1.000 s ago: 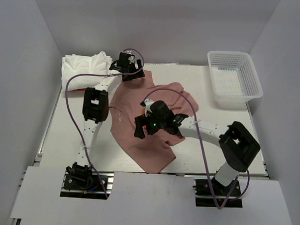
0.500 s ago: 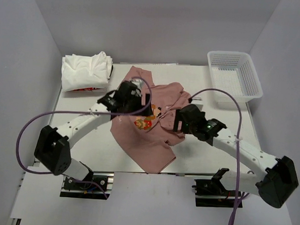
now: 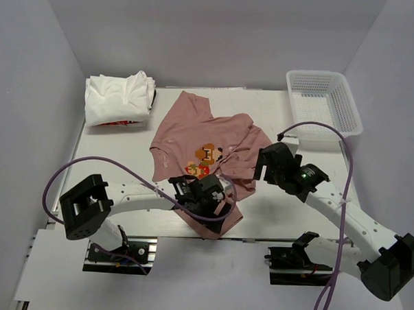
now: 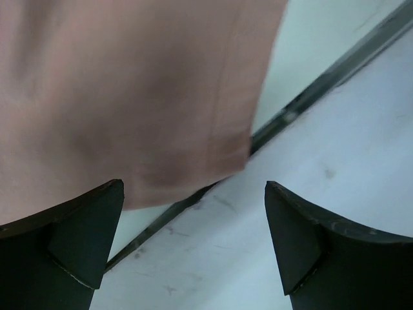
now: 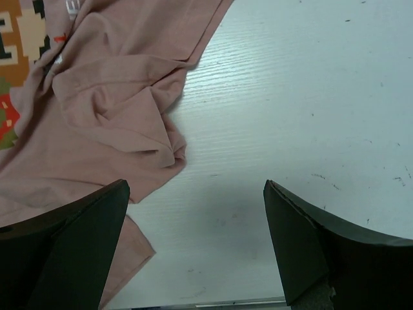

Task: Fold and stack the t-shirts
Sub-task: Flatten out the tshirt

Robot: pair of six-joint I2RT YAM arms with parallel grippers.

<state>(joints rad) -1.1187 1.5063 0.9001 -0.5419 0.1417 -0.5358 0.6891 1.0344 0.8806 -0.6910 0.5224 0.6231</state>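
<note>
— Why does the left tool (image 4: 192,188) hang at the near edge of the bench (image 3: 111,158)?
— Its jaws stand wide with nothing between them, right over the hem corner of the pink t-shirt (image 3: 194,130). It likely means to pinch that corner for a fold.
— And the right tool (image 5: 195,187)?
— It is also spread wide and empty, above bare bench just beside the rumpled sleeve. That bunching probably needs smoothing first.
— Where does the shirt lie?
— Print up, askew across mid-bench. Farther back, the white t-shirts (image 3: 117,96) sit piled at the far left corner, a sensible stacking place. The basket (image 3: 321,139) stands far right.
</note>
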